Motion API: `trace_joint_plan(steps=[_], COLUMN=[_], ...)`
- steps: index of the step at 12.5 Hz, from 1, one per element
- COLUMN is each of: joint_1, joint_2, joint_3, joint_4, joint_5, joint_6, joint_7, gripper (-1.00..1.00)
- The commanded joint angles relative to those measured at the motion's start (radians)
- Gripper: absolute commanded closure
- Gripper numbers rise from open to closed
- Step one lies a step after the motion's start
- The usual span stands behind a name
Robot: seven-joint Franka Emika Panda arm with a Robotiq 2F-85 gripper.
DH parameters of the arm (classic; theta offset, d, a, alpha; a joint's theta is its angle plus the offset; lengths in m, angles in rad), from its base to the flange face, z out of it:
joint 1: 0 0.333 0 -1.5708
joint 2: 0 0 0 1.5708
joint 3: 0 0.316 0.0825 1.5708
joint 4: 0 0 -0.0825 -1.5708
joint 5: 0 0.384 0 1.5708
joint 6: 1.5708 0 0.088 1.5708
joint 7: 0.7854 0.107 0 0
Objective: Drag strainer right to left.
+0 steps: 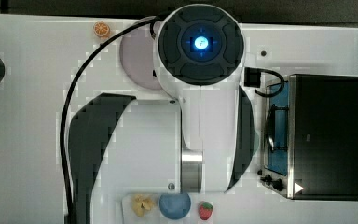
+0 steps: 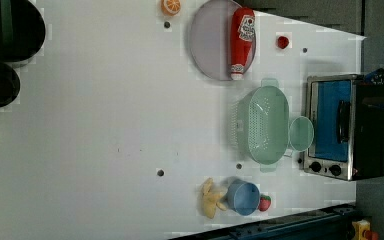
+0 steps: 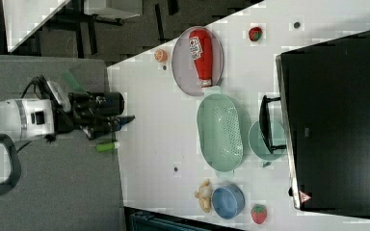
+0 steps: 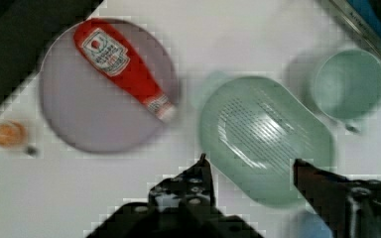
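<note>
The strainer (image 2: 265, 125) is a pale mint-green oval with a dotted bottom and lies on the white table beside a toy oven. In the right view the strainer (image 3: 220, 132) sits between a plate and a blue bowl. The wrist view looks down on the strainer (image 4: 265, 139). My gripper (image 4: 250, 166) hangs well above it, open, one dark finger (image 4: 203, 171) over each side of the near rim. Nothing is held. The right view has the gripper (image 3: 124, 121) at the end of the white arm, far off the table surface.
A round green mug (image 2: 301, 133) touches the strainer on the oven (image 2: 340, 127) side. A grey-lilac plate (image 2: 212, 40) carries a red ketchup bottle (image 2: 242, 40). A blue bowl (image 2: 243, 197), piece of ginger, strawberry (image 2: 264, 202) and orange slice (image 2: 170, 6) lie around.
</note>
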Motion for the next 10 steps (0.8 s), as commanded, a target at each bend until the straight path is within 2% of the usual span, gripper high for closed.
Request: trace_joint_plan(steps=[1,3,6,10], joint_1=[-0.036,-0.036,-0.036,-0.036], joint_2=[-0.511,-0.509,-0.482,-0.382], joint_3=[-0.038,-0.037,-0.036,-0.035], joint_4=[-0.279,-0.285,-0.356,-0.527], joint_5=[-0.023,-0.023,-0.022,-0.022], joint_6=[-0.19,-0.189,-0.124,0.151], joint_7=[-0.024,-0.023,-0.022,0.062], gripper=[-0.6,-1.0,-1.0,-1.0])
